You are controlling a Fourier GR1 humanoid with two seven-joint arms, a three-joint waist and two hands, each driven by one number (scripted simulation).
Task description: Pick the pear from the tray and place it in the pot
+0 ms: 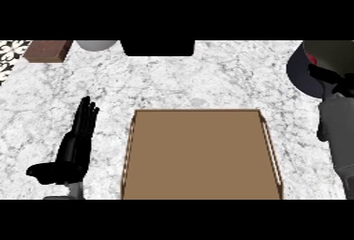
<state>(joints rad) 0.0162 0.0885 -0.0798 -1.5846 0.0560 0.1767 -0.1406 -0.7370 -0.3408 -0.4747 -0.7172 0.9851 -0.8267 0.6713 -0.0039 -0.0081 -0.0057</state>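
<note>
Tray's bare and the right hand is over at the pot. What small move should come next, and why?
Probably opening the right hand over the pot: the tray holds no pear and that hand sits above the pot's rim. Whether it holds the pear cannot be seen. The left hand rests open.

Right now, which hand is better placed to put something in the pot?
Probably the right hand: it is over the pot at the counter's right edge. The left hand rests open beyond the tray, far from it.

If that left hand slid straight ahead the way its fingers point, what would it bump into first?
Probably nothing close: the left hand points up the bare counter. Farther on, its line seems to reach the white object, though depth is unclear.
</note>
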